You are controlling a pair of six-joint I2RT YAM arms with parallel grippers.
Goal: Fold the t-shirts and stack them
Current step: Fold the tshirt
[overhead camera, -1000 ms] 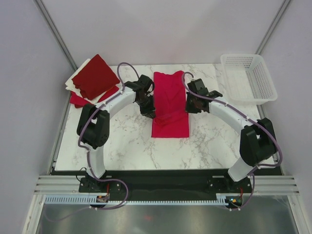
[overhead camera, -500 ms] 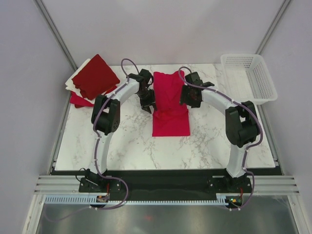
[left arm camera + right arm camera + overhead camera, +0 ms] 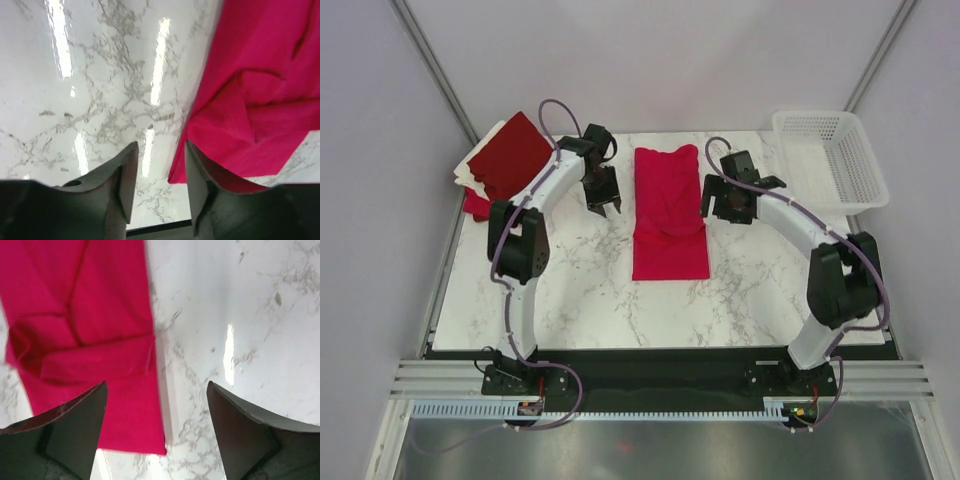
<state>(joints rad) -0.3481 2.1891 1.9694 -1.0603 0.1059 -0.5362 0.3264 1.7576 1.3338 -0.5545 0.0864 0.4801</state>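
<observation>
Left gripper [image 3: 605, 207] hung just left of the crimson t-shirt [image 3: 670, 215], jaws a little apart with nothing between them. The right gripper [image 3: 718, 198] hung just right of that shirt, jaws spread wide and likewise empty. The shirt lay between them on the marble table [image 3: 570, 290] as one long strip, already doubled lengthwise. A puckered ridge ran across the strip's middle, and the right wrist view showed a loose flap there at its right edge.

That ridge looked like the main hazard. If the far end were brought over the near end with the pucker left in, the crease would probably be pressed in and the packet would likely come out lumpy and lopsided. The layers were a second hazard, since a pinch at either long edge might catch only the upper ply and let the lower one drag and unfold. The tabletop looked glossy, so a one-sided tug could slide the whole strip askew rather than lift it. The left jaws' narrow gap also left little room for a doubled hem, and a finger could simply push the cloth away.

The stack of folded shirts [image 3: 510, 160] sat well left of the crimson shirt and appeared to overhang the table's edge, so a careless placement might tip it. A white basket [image 3: 830, 160] stood well to the crimson shirt's right.
</observation>
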